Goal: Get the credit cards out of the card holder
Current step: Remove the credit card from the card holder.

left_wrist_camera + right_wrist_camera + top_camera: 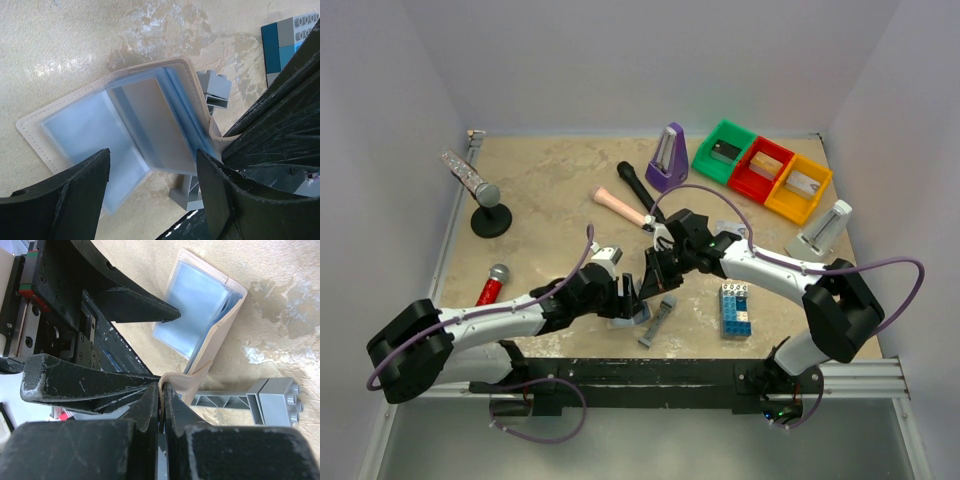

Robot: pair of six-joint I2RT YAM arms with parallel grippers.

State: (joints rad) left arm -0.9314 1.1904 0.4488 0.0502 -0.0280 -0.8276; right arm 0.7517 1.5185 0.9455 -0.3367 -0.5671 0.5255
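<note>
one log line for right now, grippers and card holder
left gripper: open, poised over card holder | right gripper: shut on card holder edge | card holder: spread open, clear sleeves showing

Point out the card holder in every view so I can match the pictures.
Top external: card holder at low centre, only a pale-blue sliver showing.
Left wrist: card holder fills the centre, half open.
Right wrist: card holder at upper centre-right.
Shared landmark: the grey brick bar lies right beside the holder in all three views.
</note>
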